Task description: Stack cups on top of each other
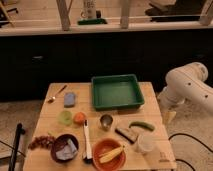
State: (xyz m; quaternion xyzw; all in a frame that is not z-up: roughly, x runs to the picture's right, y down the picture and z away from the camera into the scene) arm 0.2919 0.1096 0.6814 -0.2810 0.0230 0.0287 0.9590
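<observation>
A small shiny steel cup [106,121] with a dark inside stands upright near the middle of the wooden table [50,107]. A small translucent light-green cup [65,117] stands to its left, with an orange ball-like item [79,118] between them. The two cups stand apart. My white arm [187,84] comes in from the right. The gripper [169,116] hangs just off the table's right edge, well to the right of both cups and touching nothing.
A green tray [118,91] sits at the back. A spoon [57,94] and a blue sponge [70,99] lie at back left. In front are a dark bowl [64,147], an orange bowl [96,150] with a banana, a white-handled utensil [86,139], a brush [127,133], a green vegetable [142,125] and a clear cup [145,143].
</observation>
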